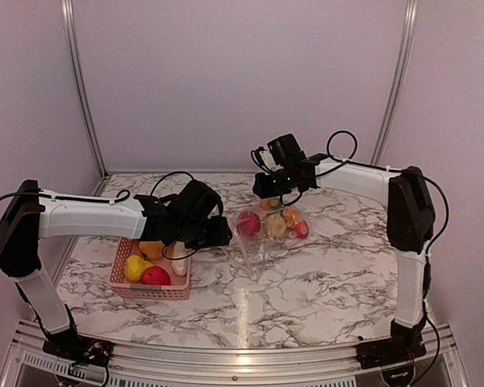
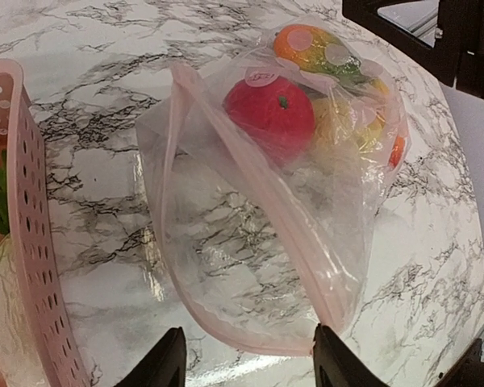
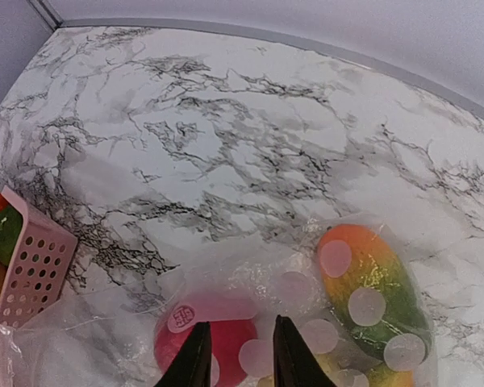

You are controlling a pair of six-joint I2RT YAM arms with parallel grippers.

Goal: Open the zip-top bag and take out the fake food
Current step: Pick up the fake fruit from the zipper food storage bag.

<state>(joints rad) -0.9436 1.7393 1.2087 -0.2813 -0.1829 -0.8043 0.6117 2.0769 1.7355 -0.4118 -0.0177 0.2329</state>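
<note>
The zip-top bag (image 1: 254, 246) lies mid-table, clear with a pink zip strip. In the left wrist view its mouth (image 2: 226, 242) gapes open toward my left gripper (image 2: 250, 330). That gripper is open, and its right fingertip (image 2: 327, 343) is at the zip strip. Fake food sits at the bag's far end: a red fruit (image 2: 270, 113), an orange-green fruit (image 2: 310, 48) and yellowish pieces. My right gripper (image 3: 240, 322) hovers over that end with its fingers narrowly apart, the red fruit (image 3: 226, 343) below them. In the top view the left gripper (image 1: 224, 234) and right gripper (image 1: 273, 193) flank the bag.
A pink perforated basket (image 1: 149, 290) stands left of the bag, holding a yellow pear, a red fruit, an orange one and a whitish one. Its wall shows in the left wrist view (image 2: 24, 242) and the right wrist view (image 3: 32, 266). Walls enclose the marble table.
</note>
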